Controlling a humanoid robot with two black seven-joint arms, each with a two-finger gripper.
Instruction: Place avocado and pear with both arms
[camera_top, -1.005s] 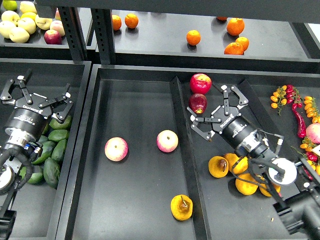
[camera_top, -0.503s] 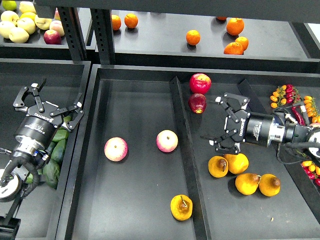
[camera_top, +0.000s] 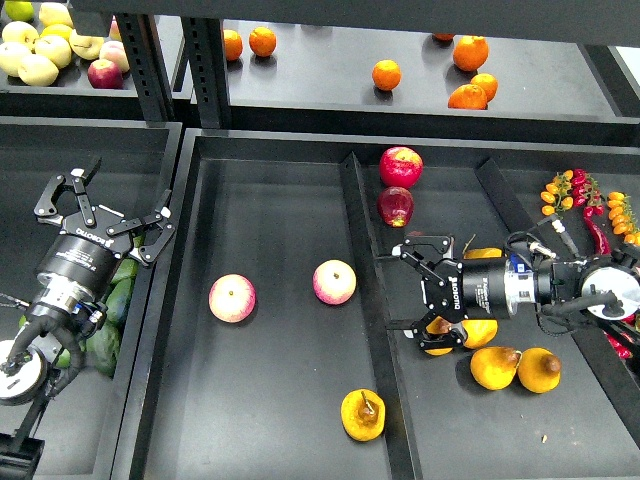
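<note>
Several dark green avocados (camera_top: 103, 343) lie in the left bin, mostly hidden under my left arm. My left gripper (camera_top: 105, 215) hangs above them, fingers spread open and empty. Golden pears lie in the right compartment: one (camera_top: 497, 367) beside another (camera_top: 541, 370), and three more partly hidden under my right gripper (camera_top: 405, 292). That gripper points left with its fingers spread open; its lower fingers overlap a pear (camera_top: 436, 347). One more pear (camera_top: 362, 414) with a brown stem patch lies in the middle tray at the front.
Two pink-yellow apples (camera_top: 232, 298) (camera_top: 334, 282) lie in the middle tray. Two red apples (camera_top: 400, 166) (camera_top: 396, 206) sit behind my right gripper. A raised divider (camera_top: 368, 300) separates the trays. Peppers (camera_top: 597, 240) lie at the far right; oranges (camera_top: 386, 74) are on the back shelf.
My right gripper has swung left and down over the pears, now partly covering three of them. My left gripper has shifted slightly right and down over the avocado bin.
</note>
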